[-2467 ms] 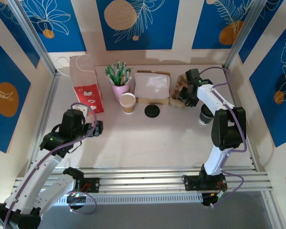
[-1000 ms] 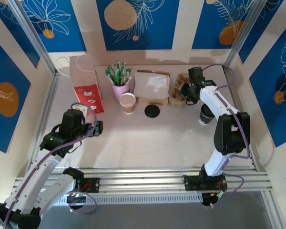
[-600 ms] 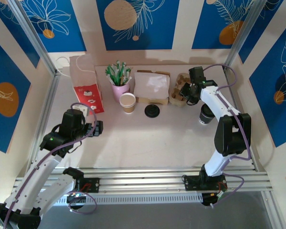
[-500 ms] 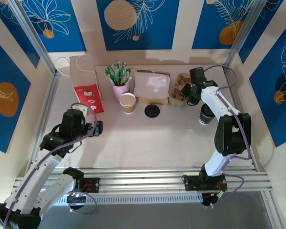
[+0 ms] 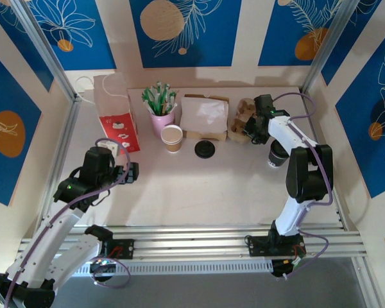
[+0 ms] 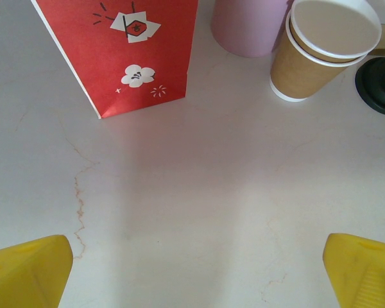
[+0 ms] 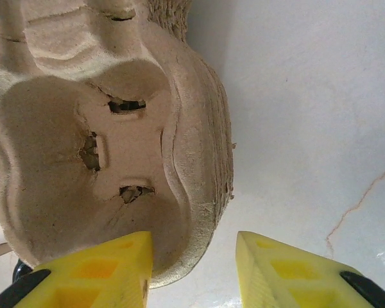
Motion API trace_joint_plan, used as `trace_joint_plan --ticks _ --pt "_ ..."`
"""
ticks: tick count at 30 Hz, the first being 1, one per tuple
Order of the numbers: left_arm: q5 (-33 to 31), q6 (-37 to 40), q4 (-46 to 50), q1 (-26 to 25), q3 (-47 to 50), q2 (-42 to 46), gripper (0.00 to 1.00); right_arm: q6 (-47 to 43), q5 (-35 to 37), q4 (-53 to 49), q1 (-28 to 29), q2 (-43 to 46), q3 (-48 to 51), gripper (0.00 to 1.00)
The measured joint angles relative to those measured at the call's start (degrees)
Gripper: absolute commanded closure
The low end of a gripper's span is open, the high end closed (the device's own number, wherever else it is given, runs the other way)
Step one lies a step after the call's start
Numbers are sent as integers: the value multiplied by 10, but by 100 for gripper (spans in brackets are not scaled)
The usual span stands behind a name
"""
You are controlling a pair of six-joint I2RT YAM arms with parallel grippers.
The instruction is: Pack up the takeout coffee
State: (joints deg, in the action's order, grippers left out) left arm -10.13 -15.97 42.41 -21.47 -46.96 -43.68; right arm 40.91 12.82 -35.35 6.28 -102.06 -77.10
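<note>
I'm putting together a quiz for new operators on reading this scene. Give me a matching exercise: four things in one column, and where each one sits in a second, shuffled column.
Things:
1. red paper bag
2. loose black lid
3. pulp cup carrier
4. lidded coffee cup

Places:
A. its rim between the fingers of the closing right gripper
B. standing alone at the far right
C. far left of the back row
D. lying flat just right of the open tan cup

Pairs: 1-C, 2-D, 3-A, 4-B.
</note>
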Motion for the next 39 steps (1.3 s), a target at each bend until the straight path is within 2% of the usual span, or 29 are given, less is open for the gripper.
trace_joint_plan --ticks 8,17,20,32,39 --pt "0 0 0 0 0 0 0 -10 1 2 0 -3 0 77" --pt "0 0 0 0 0 -4 0 -14 3 4 0 -3 0 85" --pt "0 0 0 0 0 -4 0 -16 3 7 0 -3 0 91" --pt "0 0 0 0 0 -4 0 -18 2 9 0 0 -1 99" --pt "0 0 0 0 0 -8 0 -21 2 2 0 13 -10 100"
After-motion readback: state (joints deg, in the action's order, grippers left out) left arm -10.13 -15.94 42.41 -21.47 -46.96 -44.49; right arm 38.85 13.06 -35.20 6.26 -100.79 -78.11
